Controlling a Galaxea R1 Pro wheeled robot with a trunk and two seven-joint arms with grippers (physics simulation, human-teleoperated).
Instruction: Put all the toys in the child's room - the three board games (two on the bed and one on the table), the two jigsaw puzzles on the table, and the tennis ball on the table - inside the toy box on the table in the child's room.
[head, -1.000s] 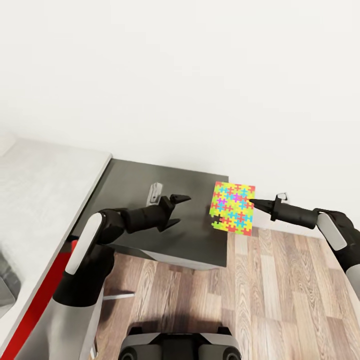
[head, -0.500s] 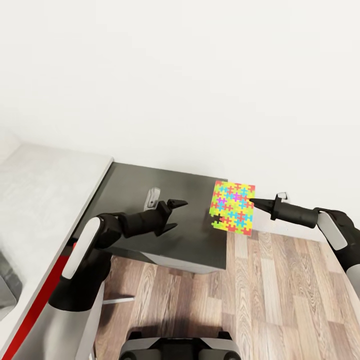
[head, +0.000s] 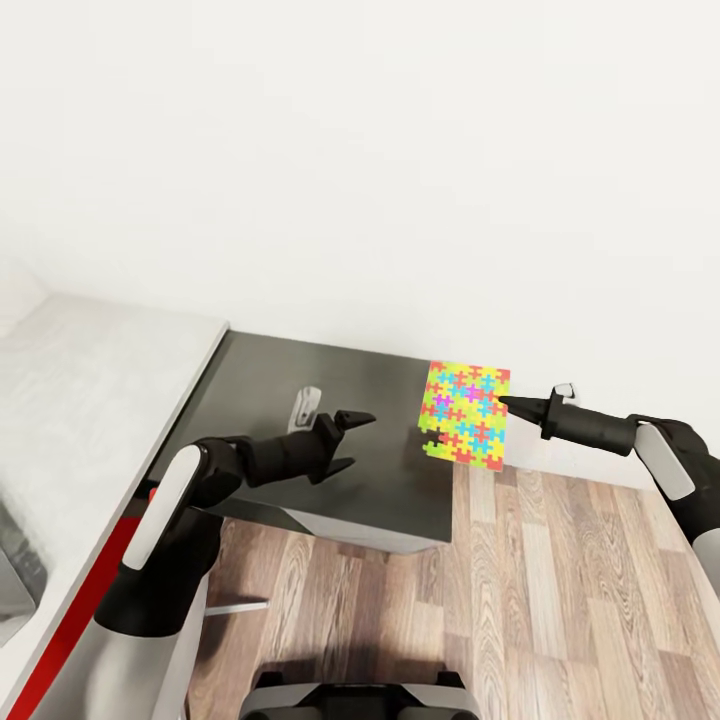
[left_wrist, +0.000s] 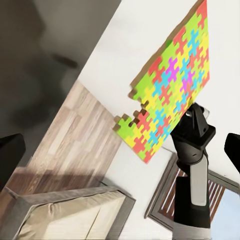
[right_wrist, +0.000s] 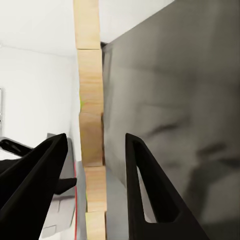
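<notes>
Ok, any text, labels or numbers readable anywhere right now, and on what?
None readable.
Jigsaw puzzle, held at its edge in the right gripper: only coloured pieces, no print.
Table: bare surface, no markings.
Left gripper, jaws apart: no label visible.

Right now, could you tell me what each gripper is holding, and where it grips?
The right gripper pinches the jigsaw puzzle at its right edge, holding it roughly flat in the air. The left gripper is open, holding nothing.

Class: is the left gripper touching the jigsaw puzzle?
Apart. The head view shows dark tabletop between the left gripper and the jigsaw puzzle.
</notes>
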